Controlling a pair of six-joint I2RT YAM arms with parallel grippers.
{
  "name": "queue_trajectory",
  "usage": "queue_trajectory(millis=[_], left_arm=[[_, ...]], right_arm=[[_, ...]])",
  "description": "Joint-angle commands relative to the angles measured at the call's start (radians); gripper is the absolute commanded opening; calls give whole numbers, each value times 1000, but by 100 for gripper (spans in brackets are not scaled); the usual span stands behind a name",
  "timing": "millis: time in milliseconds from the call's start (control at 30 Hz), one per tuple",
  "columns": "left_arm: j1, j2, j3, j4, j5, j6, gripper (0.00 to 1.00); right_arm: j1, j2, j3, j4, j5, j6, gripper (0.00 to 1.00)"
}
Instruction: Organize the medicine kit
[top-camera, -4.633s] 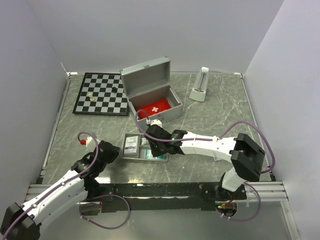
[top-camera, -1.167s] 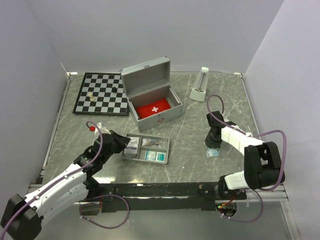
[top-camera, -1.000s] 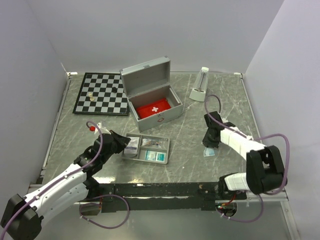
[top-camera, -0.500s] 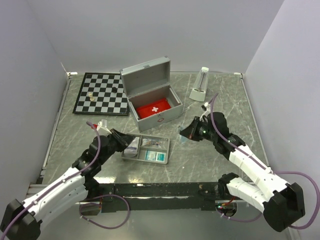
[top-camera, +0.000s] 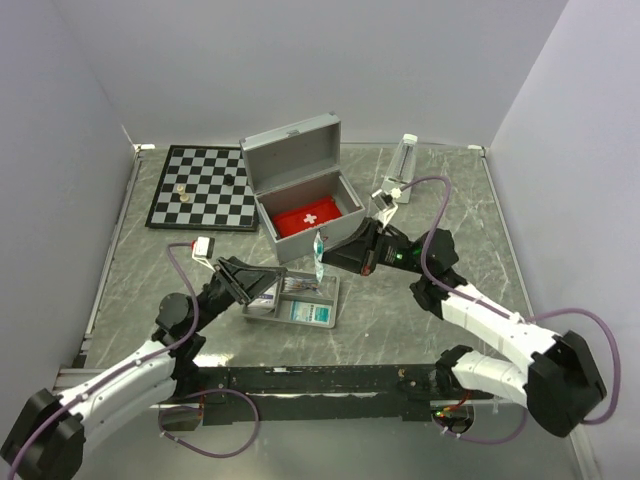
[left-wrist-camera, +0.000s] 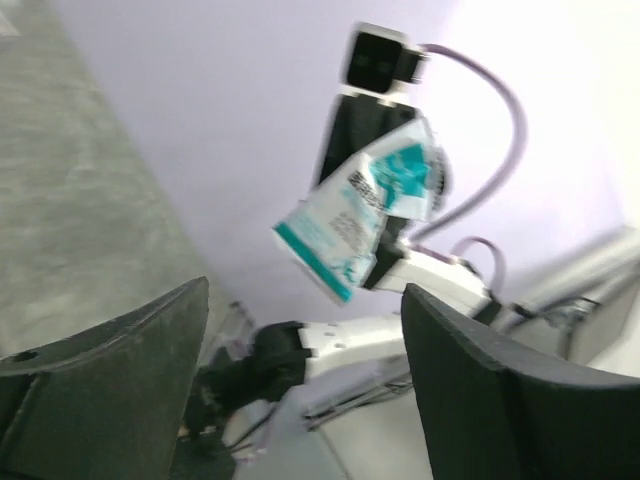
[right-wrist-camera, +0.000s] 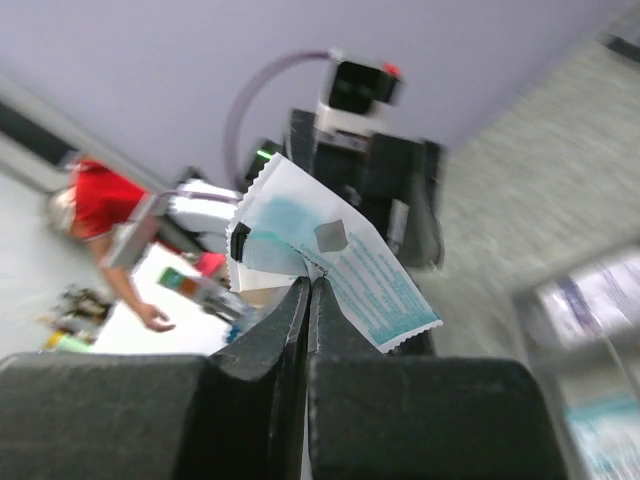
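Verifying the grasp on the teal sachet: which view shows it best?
Right wrist: the teal sachet sits sharp and central, pinched in the shut right gripper. Left wrist shows its printed face, blurred. Top external shows only a small edge-on sliver.

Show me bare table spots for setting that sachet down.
Bare: the strip between chessboard and left arm; the right side, between right arm and wall. Crowded: between medicine kit and tray, where the left hand faces the right hand holding the sachet.
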Motion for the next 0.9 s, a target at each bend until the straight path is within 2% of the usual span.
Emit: queue_trajectory(millis=[0, 67, 133, 200, 267, 500, 667, 867], left_arm=[[7, 88, 27, 413, 118, -116, 84], [7, 148, 57, 459, 167, -115, 83], [7, 202, 56, 597, 178, -135, 82], [7, 229, 53, 665, 170, -147, 81], [7, 245, 71, 662, 179, -138, 81], [3, 338, 122, 714, 253, -170, 80], [-13, 395, 123, 777, 254, -184, 80], [-36, 443, 162, 848, 285, -193, 73]], right_arm=[[6, 89, -11, 547, -91, 237, 0], [9, 144, 1, 691, -108, 335, 0], [22, 194, 17, 800, -122, 417, 0], [26, 222, 29, 869, -128, 464, 0], [34, 231, 37, 900, -129, 483, 0], [63, 189, 53, 793, -134, 387, 0], [88, 182, 70, 759, -139, 363, 0], [103, 181, 64, 765, -136, 366, 0]])
